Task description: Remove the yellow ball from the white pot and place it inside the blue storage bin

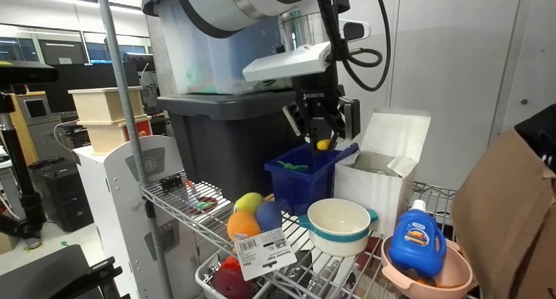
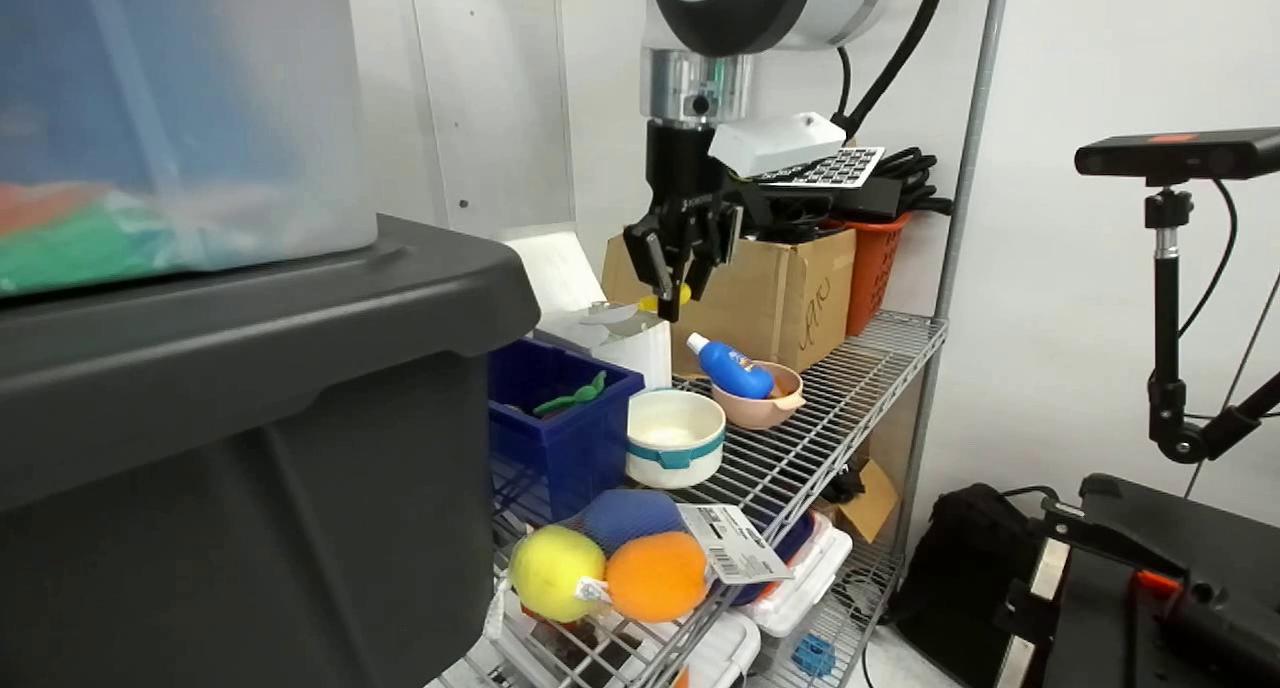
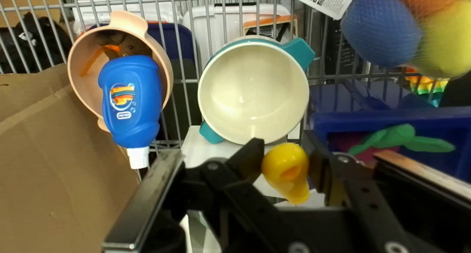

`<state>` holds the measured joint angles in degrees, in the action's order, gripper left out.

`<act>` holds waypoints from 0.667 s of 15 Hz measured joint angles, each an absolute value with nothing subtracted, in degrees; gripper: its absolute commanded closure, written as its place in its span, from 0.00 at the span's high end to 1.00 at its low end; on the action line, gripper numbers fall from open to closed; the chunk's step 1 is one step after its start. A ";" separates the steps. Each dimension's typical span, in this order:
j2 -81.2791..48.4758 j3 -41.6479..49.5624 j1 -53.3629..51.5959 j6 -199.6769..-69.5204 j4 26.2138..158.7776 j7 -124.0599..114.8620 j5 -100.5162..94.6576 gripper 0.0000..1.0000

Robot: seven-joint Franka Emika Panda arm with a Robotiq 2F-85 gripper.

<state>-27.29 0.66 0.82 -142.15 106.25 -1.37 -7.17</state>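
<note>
My gripper (image 1: pixel 322 141) is shut on the yellow ball (image 3: pixel 285 161), held between the fingertips high above the shelf. In the wrist view it looks like a glossy yellow rounded piece with a narrower end. A pale blade-like shape lies beside it in an exterior view (image 2: pixel 648 303); I cannot tell whether it is part of it. The white pot (image 3: pixel 254 91), cream with teal handles, stands on the wire shelf and looks empty inside. The blue storage bin (image 1: pixel 289 188) stands beside the pot, with a green item in it. The gripper is above the white box's area, near the bin.
An open white cardboard box (image 1: pixel 369 190) stands next to the bin. A pink bowl (image 1: pixel 443 277) holds a blue bottle (image 1: pixel 419 242). Netted balls (image 2: pixel 610 563) lie at the shelf front. A dark grey tote (image 2: pixel 250 448) and a brown cardboard box (image 1: pixel 499 212) flank the shelf.
</note>
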 measured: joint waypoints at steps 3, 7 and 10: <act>-27.33 0.14 0.39 -142.36 106.53 -1.37 -7.17 0.09; -27.45 -0.10 -0.21 -142.44 107.12 -1.37 -7.17 0.09; -27.46 -0.21 -0.43 -142.49 107.42 -1.37 -7.17 0.09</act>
<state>-27.46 -0.21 -0.43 -142.49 107.42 -1.37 -7.17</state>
